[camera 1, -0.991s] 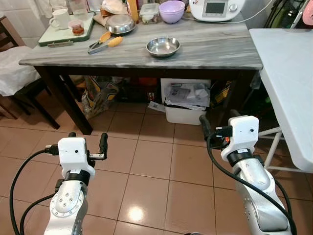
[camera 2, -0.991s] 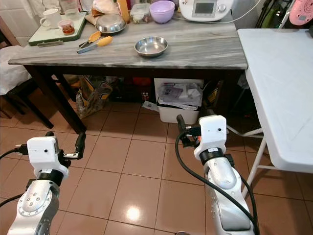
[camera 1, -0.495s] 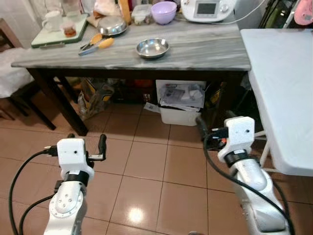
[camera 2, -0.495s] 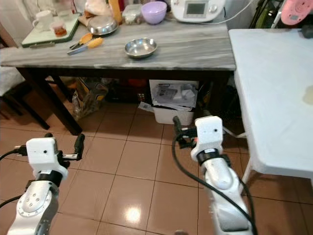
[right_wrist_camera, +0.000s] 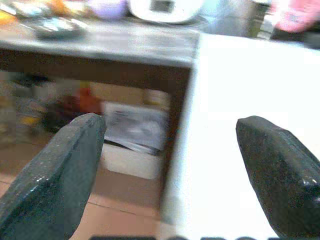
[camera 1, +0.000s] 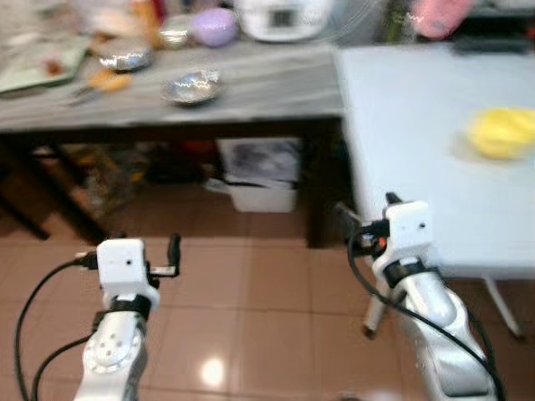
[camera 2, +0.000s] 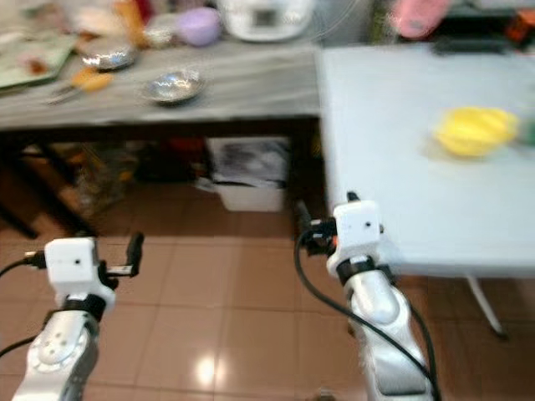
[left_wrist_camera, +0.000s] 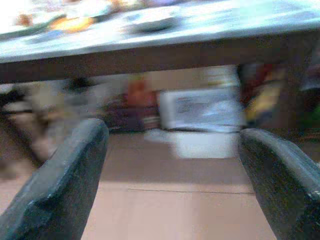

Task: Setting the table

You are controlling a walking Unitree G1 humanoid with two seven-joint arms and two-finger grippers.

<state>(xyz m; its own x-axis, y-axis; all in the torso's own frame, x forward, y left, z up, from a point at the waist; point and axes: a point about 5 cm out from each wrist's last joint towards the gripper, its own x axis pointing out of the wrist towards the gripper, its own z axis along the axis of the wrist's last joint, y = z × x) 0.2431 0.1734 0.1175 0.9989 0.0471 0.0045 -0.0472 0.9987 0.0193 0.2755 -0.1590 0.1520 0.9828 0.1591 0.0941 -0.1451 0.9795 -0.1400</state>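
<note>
Yellow bowl (camera 1: 501,132) on pale table (camera 1: 401,125) (purple bowl (camera 1: 215,26) beyond), terracotta floor tiles (camera 1: 251,309).

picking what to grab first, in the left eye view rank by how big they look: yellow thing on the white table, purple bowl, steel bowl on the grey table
1. yellow thing, largest, though it sits nearer the camera
2. steel bowl
3. purple bowl, close to the steel bowl; blur and distance leave these two unsure

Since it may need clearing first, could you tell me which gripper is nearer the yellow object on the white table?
Right. The right gripper is by the white table holding the yellow object; the left gripper is far across.
</note>
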